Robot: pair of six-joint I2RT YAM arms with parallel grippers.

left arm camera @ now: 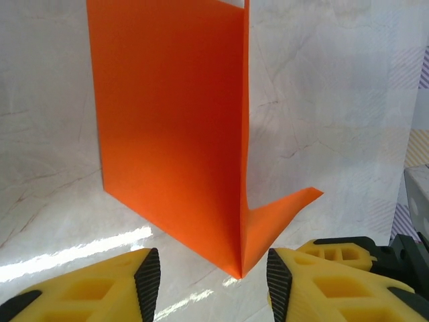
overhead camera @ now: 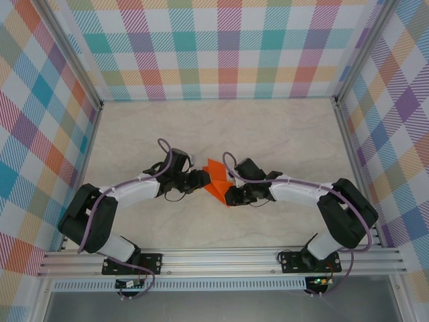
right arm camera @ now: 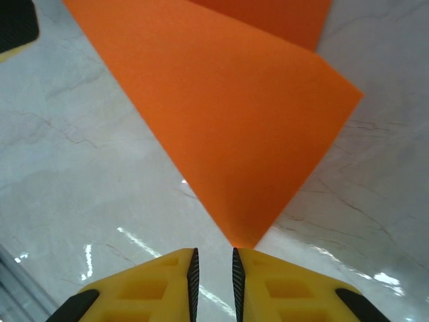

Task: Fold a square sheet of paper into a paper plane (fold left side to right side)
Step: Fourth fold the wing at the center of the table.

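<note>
The square sheet of paper (overhead camera: 218,180) is bright orange and lies mid-table between my two grippers, creased, with one flap standing upright (left arm camera: 174,121) and the other low over the table (right arm camera: 228,114). The paper plane is out of view. My left gripper (overhead camera: 201,180) is open; in the left wrist view its jaws (left arm camera: 213,282) stand wide to either side of the crease's near corner without touching it. My right gripper (overhead camera: 233,194) is open by a narrow gap (right arm camera: 213,282), and the sheet's pointed corner ends just in front of its fingertips, with nothing between them.
The marbled white tabletop (overhead camera: 281,134) is walled on three sides by plaid panels (overhead camera: 221,47). An aluminium rail (overhead camera: 221,258) runs along the near edge by the arm bases. The right gripper's yellow finger (left arm camera: 342,251) sits close beside the left one.
</note>
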